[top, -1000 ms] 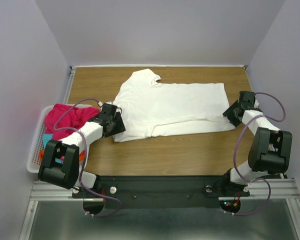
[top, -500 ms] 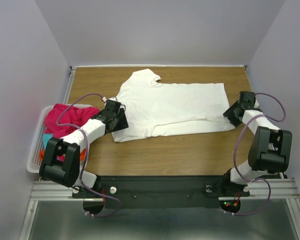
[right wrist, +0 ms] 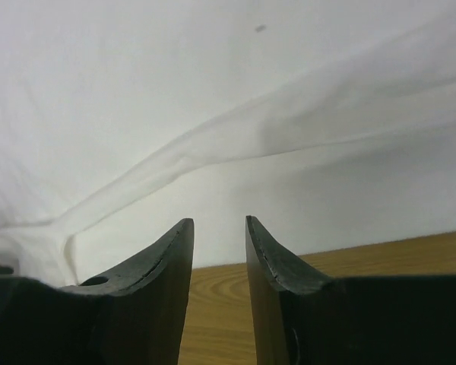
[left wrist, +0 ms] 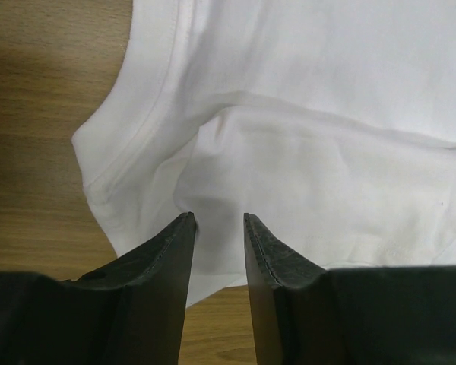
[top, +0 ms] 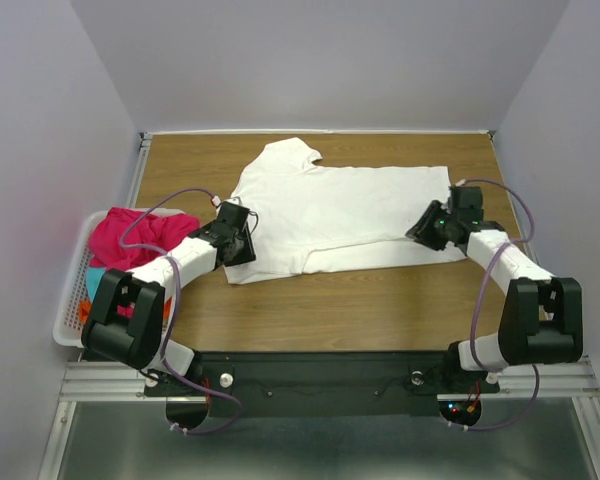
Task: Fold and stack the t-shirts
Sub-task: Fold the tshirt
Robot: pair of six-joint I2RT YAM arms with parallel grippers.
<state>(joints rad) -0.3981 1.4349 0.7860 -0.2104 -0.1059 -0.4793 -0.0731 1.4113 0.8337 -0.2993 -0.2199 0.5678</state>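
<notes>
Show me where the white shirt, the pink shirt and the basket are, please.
white t-shirt (top: 350, 215): top view, middle of its spread-out body.
pink t-shirt (top: 130, 238): top view, middle of the crumpled heap.
basket (top: 70, 300): top view, bare lattice at its left side.

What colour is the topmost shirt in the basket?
The shirt is magenta-pink. It shows best in the top view.
</notes>
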